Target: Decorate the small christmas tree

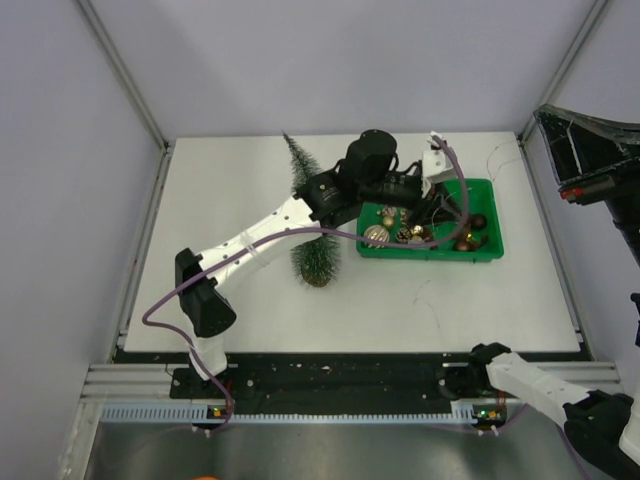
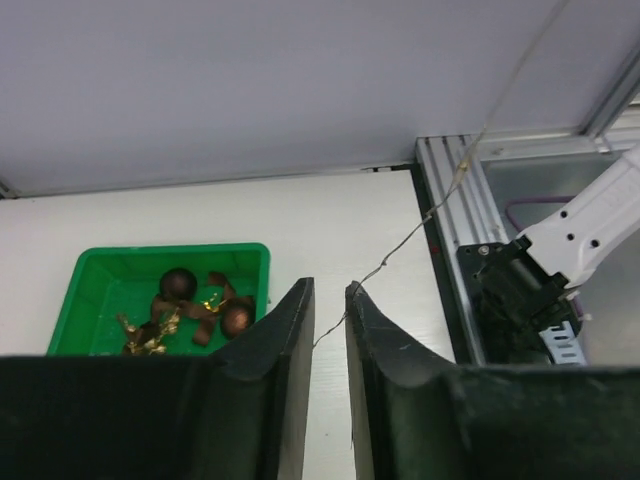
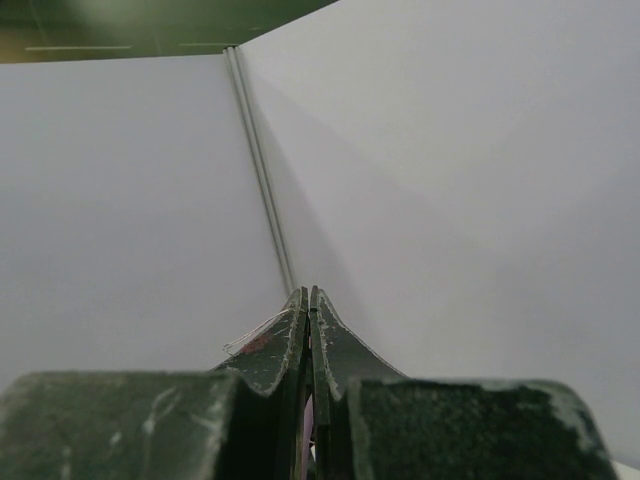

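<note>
Small christmas tree [image 1: 317, 258]: dark green and bristly, on the white table [image 1: 220, 200] just left of the green tray [image 1: 492, 252]. The left arm crosses over its middle, and the overhead view does not settle whether it stands or lies.
Tree's handling: probably light and easy to topple. The bristles look soft and springy over a stiffer stem, so they would likely give under a pinch. The brown disc base at its near end, or the stem just above it, seems the firmest place to take hold.
Left gripper [image 2: 328, 286]: raised near the tray, jaws a slit apart and not meeting. A thin wire [image 2: 420, 225] runs through the gap and touches one fingertip — not visibly pinched.
Right gripper [image 3: 308, 292]: at the far right of the rig, fingers pressed together, facing a bare wall, holding nothing that can be made out.
Tray contents: brown and gold ornaments [image 2: 180, 284] heaped inside.
Risk: the wire looks fine and springy — pulled taut across the tree, it could tip it.
</note>
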Tool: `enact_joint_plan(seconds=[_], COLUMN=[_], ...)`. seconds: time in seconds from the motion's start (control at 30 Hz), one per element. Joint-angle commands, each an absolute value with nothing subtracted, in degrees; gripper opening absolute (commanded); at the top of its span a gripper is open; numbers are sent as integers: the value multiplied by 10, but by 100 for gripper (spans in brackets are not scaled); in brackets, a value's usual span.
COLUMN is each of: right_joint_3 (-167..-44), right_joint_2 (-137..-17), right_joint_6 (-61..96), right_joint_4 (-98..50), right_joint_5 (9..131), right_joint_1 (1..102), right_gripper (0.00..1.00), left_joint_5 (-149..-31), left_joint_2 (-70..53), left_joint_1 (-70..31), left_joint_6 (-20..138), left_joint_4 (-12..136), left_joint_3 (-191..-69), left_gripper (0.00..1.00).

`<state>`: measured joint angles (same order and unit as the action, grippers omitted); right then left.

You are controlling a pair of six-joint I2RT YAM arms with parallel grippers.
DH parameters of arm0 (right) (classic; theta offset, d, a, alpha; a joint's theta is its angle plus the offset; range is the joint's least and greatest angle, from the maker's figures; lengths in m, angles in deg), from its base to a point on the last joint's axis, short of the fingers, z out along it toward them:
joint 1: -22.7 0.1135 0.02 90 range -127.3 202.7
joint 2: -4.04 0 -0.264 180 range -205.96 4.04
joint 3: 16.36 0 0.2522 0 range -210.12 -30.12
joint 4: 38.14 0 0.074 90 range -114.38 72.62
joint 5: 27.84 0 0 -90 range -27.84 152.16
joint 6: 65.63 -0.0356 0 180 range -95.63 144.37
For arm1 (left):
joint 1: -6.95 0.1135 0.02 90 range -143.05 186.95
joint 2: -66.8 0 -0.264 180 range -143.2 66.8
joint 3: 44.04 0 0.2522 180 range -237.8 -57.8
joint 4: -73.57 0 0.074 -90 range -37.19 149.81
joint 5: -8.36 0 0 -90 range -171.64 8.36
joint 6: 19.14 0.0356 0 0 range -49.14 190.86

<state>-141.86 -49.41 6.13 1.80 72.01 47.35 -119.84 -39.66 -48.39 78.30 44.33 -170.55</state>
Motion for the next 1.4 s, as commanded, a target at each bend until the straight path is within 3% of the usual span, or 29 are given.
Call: enact_joint_plan(seconds=[0.0, 0.1, 0.17, 0.27, 0.4, 0.5, 0.63, 0.77, 1.0, 1.37], right_joint_3=[-1416, -1407, -1394, -1355, -1289, -1256, -1243, -1251, -1269, -1251], right_joint_2=[-483, -472, -458, -431, -390, -374, -370, -364, -363, -365], right_joint_6=[60, 63, 67, 78, 88, 90, 101, 119, 146, 187], right_joint_4=[1, 8, 13, 21, 29, 34, 50, 59, 85, 95], right_joint_5=[718, 710, 703, 687, 651, 623, 581, 557, 524, 488], right_joint_1=[479, 478, 478, 479, 479, 479, 480, 480, 480, 480], right_gripper=[0, 0, 1, 26, 48, 75, 88, 88, 79, 72], left_joint_5=[-1224, -1187, -1171, -1143, -1112, -1109, -1100, -1077, -1008, -973], left_joint_2=[-396, -388, -379, -361, -342, -332, -325, -320, -319, -340], left_joint_1=[-488, -487, -486, -484, -483, -482, -482, -481, -468, -428], left_joint_6=[785, 803, 808, 812, 834, 849, 851, 863, 880, 904], left_joint_4=[445, 450, 470, 506, 537, 536, 530, 533, 580, 592], left_joint_3=[-1735, -1732, -1732, -1733, -1736, -1737, -1735, -1732, -1737, -1820], left_gripper=[15, 0, 0, 0, 0, 0, 0, 0, 0, 0])
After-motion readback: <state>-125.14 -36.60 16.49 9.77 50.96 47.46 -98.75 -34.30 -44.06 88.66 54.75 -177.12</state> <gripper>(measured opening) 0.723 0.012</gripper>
